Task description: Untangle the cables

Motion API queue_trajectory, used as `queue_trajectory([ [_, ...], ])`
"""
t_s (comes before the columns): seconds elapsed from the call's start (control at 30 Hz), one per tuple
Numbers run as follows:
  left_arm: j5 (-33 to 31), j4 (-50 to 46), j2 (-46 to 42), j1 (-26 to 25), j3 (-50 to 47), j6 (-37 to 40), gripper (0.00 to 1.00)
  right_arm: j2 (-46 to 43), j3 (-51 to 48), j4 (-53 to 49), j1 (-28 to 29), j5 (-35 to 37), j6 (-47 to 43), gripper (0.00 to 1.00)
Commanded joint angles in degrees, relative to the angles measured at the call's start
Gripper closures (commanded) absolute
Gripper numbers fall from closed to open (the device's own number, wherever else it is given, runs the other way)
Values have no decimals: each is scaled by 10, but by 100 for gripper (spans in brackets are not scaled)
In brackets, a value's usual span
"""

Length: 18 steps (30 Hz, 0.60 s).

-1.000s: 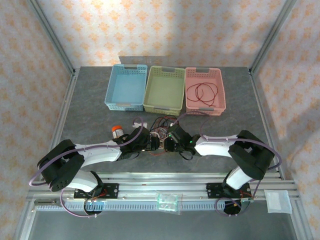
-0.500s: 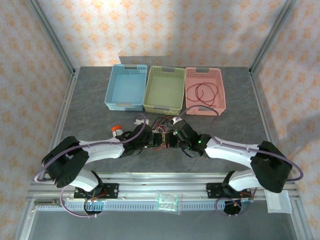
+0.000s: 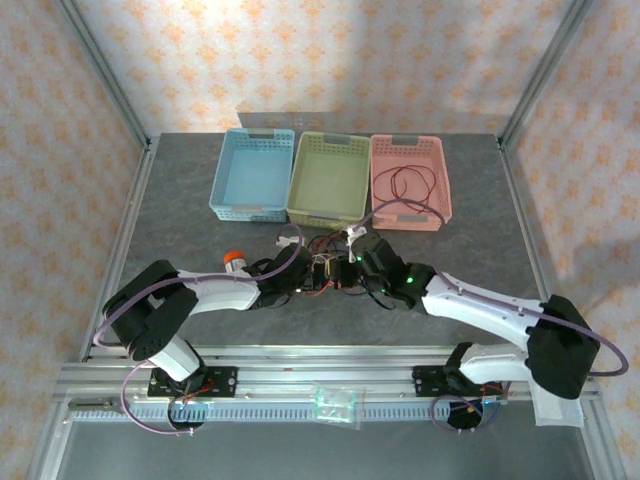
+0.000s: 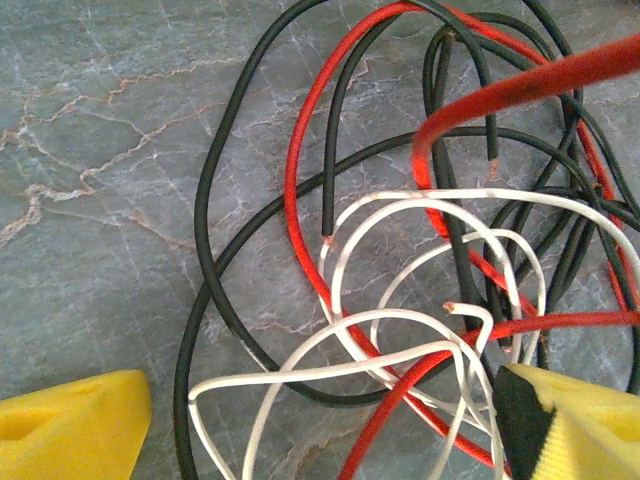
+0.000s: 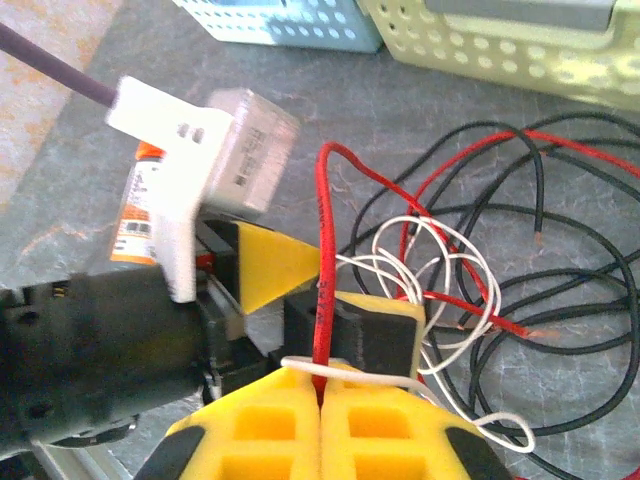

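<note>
The cables [image 3: 325, 262] lie in a tangle on the grey table between my two grippers. In the left wrist view, black [image 4: 210, 200], red [image 4: 295, 210] and white [image 4: 400, 325] loops cross over one another. My left gripper [image 4: 320, 440] is open, one yellow finger [image 4: 70, 425] on each side of the white and red loops. My right gripper [image 5: 320, 378] is shut on a red cable [image 5: 322, 250] that rises from its pads, and a white strand drapes over the fingertips. The two grippers [image 3: 305, 280] [image 3: 345, 272] nearly touch.
Blue [image 3: 245, 212], green [image 3: 325, 218] and pink [image 3: 412, 222] baskets stand in a row behind the tangle. A dark red cable loop [image 3: 405, 185] lies in the pink one. An orange-capped bottle [image 3: 234, 261] stands just left of the left gripper.
My right gripper has closed on the red cable. The right arm has lifted its gripper higher above the table, and the left gripper has shifted a little.
</note>
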Motion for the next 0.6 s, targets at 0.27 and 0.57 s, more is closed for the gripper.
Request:
queue_trajectory([
  [0.27,-21,28,31,7,-4,-5,11,-56,51,-66,-21,13,-55,100],
  [0.57,-24,35,55,9,-15,-9,11,-86,109,-125,-28,46,-95,100],
])
